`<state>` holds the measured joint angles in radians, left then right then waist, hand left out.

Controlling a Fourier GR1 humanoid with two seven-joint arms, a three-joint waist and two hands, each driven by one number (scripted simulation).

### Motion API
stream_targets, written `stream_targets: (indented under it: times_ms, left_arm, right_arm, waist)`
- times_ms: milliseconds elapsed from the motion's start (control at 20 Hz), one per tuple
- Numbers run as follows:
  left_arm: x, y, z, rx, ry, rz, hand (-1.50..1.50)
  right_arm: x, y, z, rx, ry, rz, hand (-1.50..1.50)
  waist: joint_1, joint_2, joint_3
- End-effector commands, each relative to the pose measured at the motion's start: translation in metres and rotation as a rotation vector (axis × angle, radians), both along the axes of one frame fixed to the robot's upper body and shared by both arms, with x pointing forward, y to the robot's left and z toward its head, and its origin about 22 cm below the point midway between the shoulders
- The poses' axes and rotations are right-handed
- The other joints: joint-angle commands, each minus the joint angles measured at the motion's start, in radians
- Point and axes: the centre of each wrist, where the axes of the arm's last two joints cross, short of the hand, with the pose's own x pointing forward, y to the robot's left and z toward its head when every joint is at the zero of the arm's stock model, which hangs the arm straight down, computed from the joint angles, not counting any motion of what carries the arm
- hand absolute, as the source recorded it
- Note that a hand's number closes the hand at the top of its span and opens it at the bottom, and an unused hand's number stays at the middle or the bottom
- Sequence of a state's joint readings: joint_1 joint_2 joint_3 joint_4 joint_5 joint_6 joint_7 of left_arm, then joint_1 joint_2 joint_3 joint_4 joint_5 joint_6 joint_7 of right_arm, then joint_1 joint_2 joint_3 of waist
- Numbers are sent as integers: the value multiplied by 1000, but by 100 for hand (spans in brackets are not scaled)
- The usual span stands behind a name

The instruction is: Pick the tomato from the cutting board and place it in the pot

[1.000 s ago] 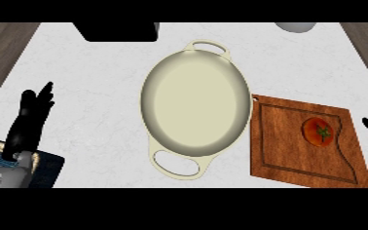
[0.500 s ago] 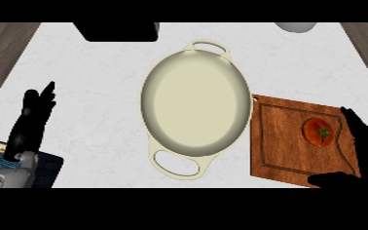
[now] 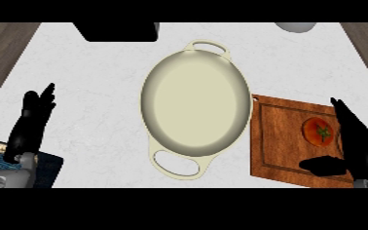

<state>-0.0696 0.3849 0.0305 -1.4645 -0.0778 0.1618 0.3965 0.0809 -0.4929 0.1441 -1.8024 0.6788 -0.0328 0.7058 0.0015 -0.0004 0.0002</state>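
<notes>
Tomato (image 3: 318,131) sits on the cutting board (image 3: 284,141) right of the pot (image 3: 195,108), so the right hand (image 3: 343,146), spread wide and empty beside it, should centre over it before closing.

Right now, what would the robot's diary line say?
tomato: on cutting board | pot: empty | right hand: open beside tomato, not gripping | left hand: resting open, left edge

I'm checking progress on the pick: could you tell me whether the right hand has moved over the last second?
Yes. The right hand has come in from the view's lower right over the cutting board, now just right of the tomato.
</notes>
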Motion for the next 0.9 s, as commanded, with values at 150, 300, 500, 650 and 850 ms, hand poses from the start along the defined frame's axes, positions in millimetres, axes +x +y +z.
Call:
stream_targets:
  times_ms: [150,300,500,650,850]
  left_arm:
    - [5,2,15,7,0,-3,0]
    - [6,7,-13,0,5,-1,0]
    - [-8,-8,-3,23,-26,8,0]
    - [-8,14,5,-6,-6,1,0]
    - [-1,11,9,14,-18,4,0]
  right_arm:
    - [21,-24,-19,26,66,-44,-150]
    - [8,-24,-29,18,97,-19,-150]
    - [14,-28,-26,32,94,-9,-150]
    - [19,-26,-34,44,100,-28,-150]
    - [30,-4,-34,77,85,-15,-150]
  waist:
    - [0,1,0]
    - [-3,1,0]
    - [0,0,0]
    - [-1,0,0]
    - [-1,0,0]
